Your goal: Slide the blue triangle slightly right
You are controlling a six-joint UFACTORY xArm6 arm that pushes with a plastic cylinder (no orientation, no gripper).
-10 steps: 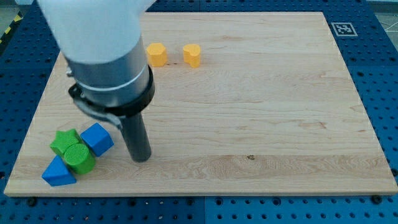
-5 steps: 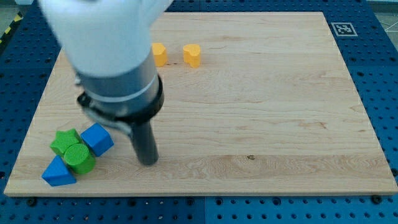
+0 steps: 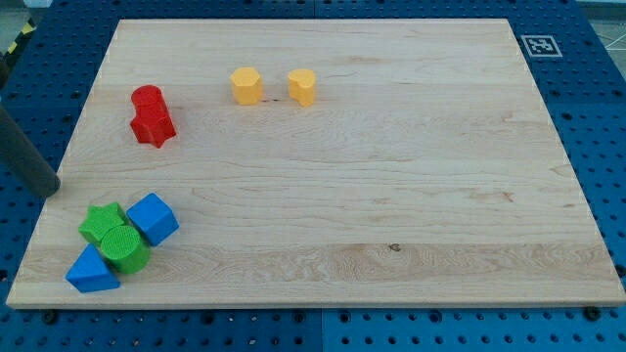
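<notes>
The blue triangle (image 3: 92,272) lies at the board's bottom left corner, touching a green cylinder (image 3: 124,246). A green star (image 3: 102,222) and a blue cube (image 3: 153,217) sit just above, all in one cluster. My rod comes in from the view's left edge, and my tip (image 3: 44,188) is just off the board's left side, up and to the left of the cluster, apart from every block.
Two red blocks (image 3: 151,115) sit together at the upper left. Two yellow blocks (image 3: 245,85) (image 3: 301,86) stand near the top middle. A marker tag (image 3: 539,45) is at the board's top right corner. The wooden board (image 3: 391,196) lies on a blue perforated table.
The arm has swung away from the middle left of the board to the view's left edge, uncovering the red blocks. No block has moved.
</notes>
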